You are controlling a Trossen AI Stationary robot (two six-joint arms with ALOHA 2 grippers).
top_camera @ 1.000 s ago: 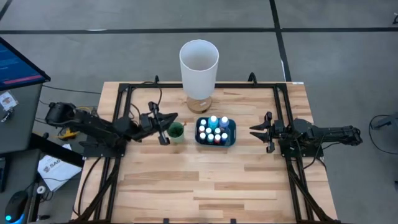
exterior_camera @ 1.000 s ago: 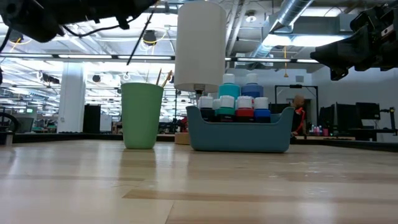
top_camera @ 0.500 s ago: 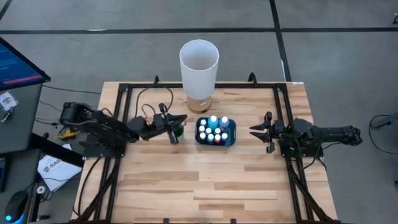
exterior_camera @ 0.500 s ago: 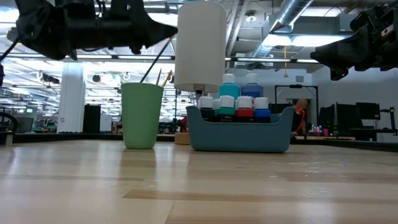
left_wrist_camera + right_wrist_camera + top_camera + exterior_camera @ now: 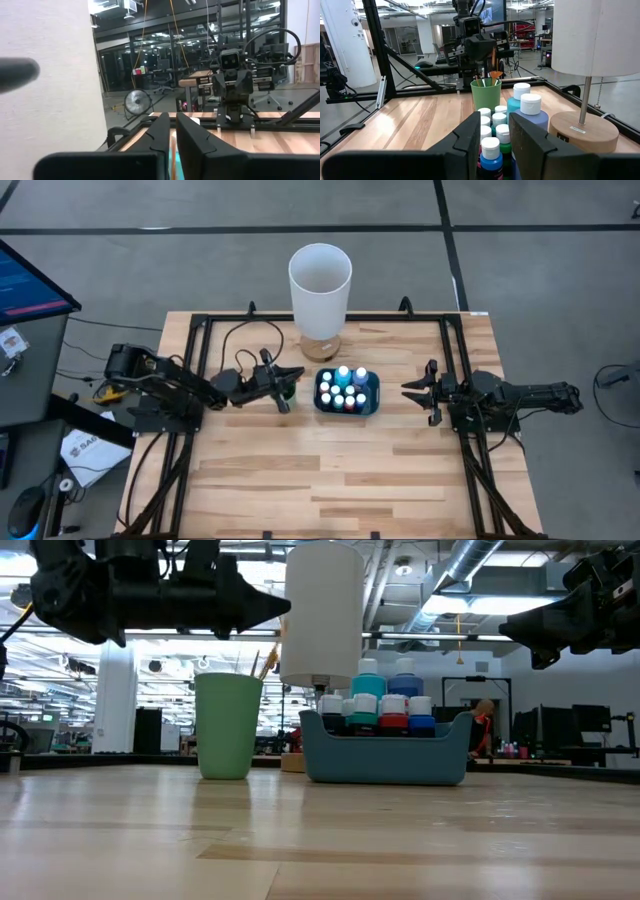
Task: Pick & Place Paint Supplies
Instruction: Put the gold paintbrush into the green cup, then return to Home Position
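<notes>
My left gripper hovers over the small green cup, nearly shut but holding nothing. Brushes lean on the cup's rim, one orange-tipped. Several tiny paint bottles with pale caps stand in the blue tray, right of the cup. My right gripper waits open, raised to the right of the tray, its fingers pointing at it. My left gripper has nothing between its two fingers, which lie level and come from the table's left.
A tall white lamp on a round wooden base stands just behind the cup and tray. A black frame runs along the table's left, far and right sides. The wooden top lies bare toward the near edge.
My left gripper has moved right, from beside the cup to over it. The brush it carried hung slanted and clear of the cup a second ago. Its lower end then entered the cup and the gripper has let go of it. The right arm has kept still.
</notes>
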